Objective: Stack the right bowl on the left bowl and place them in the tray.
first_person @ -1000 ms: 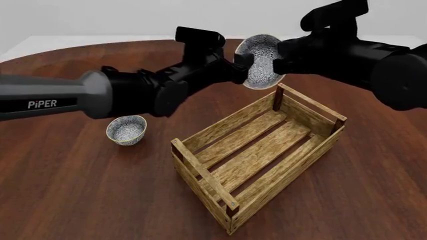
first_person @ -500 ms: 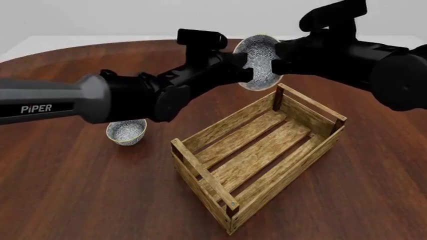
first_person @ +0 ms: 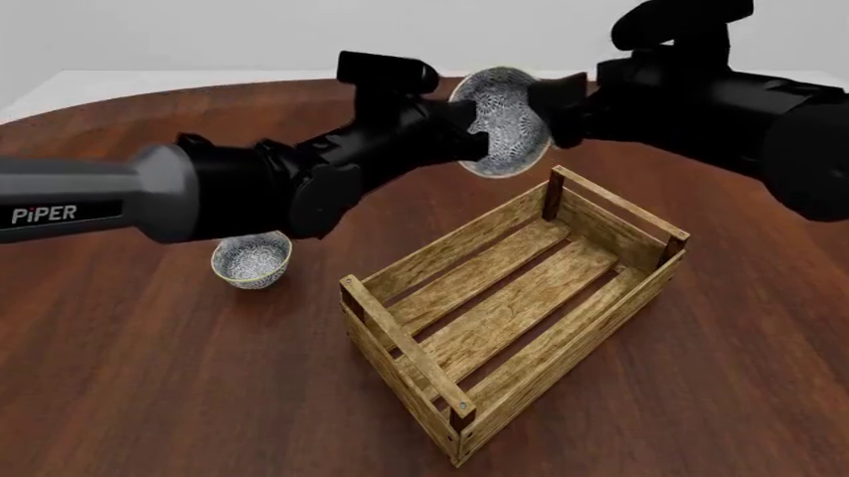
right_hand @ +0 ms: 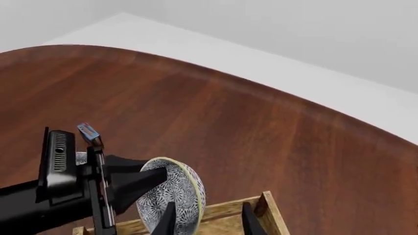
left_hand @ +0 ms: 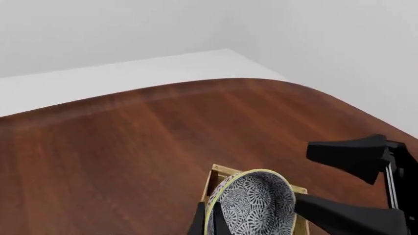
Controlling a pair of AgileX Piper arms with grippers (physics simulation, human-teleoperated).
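Note:
A patterned bowl (first_person: 502,119) with a yellow rim hangs tilted in the air above the far end of the wooden tray (first_person: 459,241). My left gripper (first_person: 467,134) is shut on its rim; the left wrist view shows the bowl (left_hand: 255,205) pinched between narrow fingers (left_hand: 197,226). My right gripper (first_person: 542,109) stands open right beside the bowl, its fingers spread wide in the left wrist view (left_hand: 356,156). In the right wrist view the bowl (right_hand: 175,193) sits by one right finger (right_hand: 168,220). The smaller left bowl (first_person: 251,258) rests upright on the table, partly under my left arm.
The tray lies diagonally on the dark wooden table (first_person: 133,378), with nothing in it. The table's rounded far edge (left_hand: 196,83) meets a white floor beyond. Both arms cross above the back half of the table.
The bowl has risen and shifted slightly left with my left gripper. My right arm has drawn back to the right and its fingers have spread off the bowl.

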